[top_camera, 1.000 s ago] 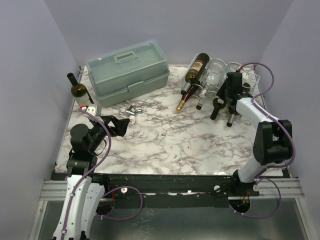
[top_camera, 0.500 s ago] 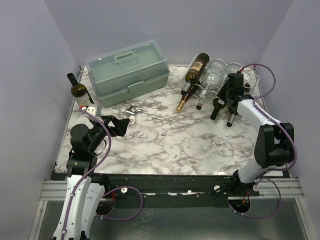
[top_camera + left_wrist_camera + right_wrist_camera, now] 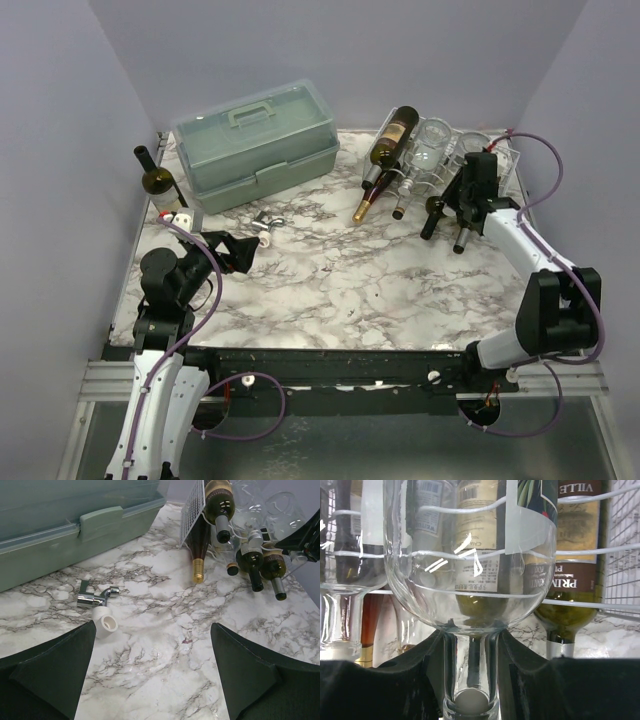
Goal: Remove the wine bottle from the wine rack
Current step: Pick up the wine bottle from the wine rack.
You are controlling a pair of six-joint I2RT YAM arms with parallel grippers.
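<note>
The white wire wine rack (image 3: 500, 160) stands at the back right and holds several bottles, dark and clear, lying with their necks toward me. My right gripper (image 3: 461, 196) is at the rack's front. In the right wrist view it (image 3: 470, 680) is shut on the neck of a clear glass wine bottle (image 3: 470, 555), and both fingers (image 3: 415, 680) touch the glass. The bottle's body lies against the rack wires (image 3: 580, 550), with labelled dark bottles (image 3: 577, 555) behind it. My left gripper (image 3: 243, 250) is open and empty over the marble at the left (image 3: 152, 626).
A grey-green toolbox (image 3: 255, 140) stands at the back left. A dark green bottle (image 3: 157, 180) stands upright left of it. A chrome fitting (image 3: 95, 596) and a white pipe piece (image 3: 105, 625) lie near my left gripper. A gold-capped bottle (image 3: 199, 550) reaches from the rack onto the marble.
The right arm's elbow has swung right and toward the near edge, and its wrist has shifted slightly right at the rack. The left arm has not moved.
</note>
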